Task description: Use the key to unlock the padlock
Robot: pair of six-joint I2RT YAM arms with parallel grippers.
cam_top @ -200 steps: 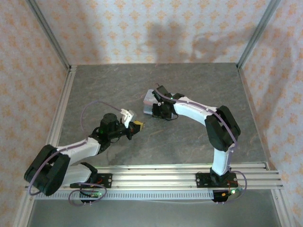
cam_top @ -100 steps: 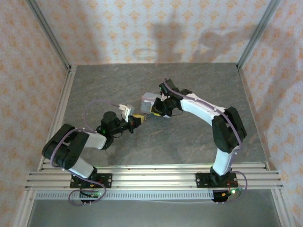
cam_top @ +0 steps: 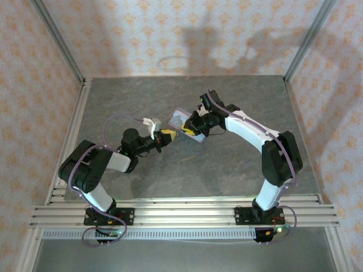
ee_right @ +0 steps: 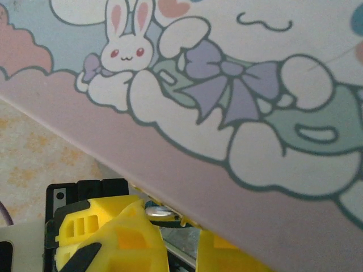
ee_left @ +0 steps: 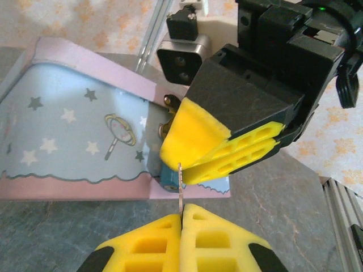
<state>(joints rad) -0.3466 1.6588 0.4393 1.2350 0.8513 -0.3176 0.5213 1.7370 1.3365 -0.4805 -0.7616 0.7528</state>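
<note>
In the left wrist view, nearest, the left gripper (ee_left: 181,215) has its two yellow fingers pressed flat together on the one key (ee_left: 180,190), whose thin metal blade stands straight up out of the seam between the tips. Just beyond the blade's end sits the single dark teal padlock (ee_left: 168,179), tucked under the tips of the right gripper (ee_left: 184,167). Its two yellow fingers are drawn narrow and seem to pinch the lock.

Behind and to the left of those fingers lies one tin (ee_left: 74,130) with a pink border. Its pale blue panel is printed with scattered stars and one lollipop; no lettering can be read.

In the right wrist view the tin (ee_right: 238,113) crosses above the yellow fingers (ee_right: 108,238), showing one white rabbit and one purple bow.

From above, the left gripper (cam_top: 165,136) and the right gripper (cam_top: 190,128) meet tip to tip, with the tin (cam_top: 180,119) tilted just past them.
</note>
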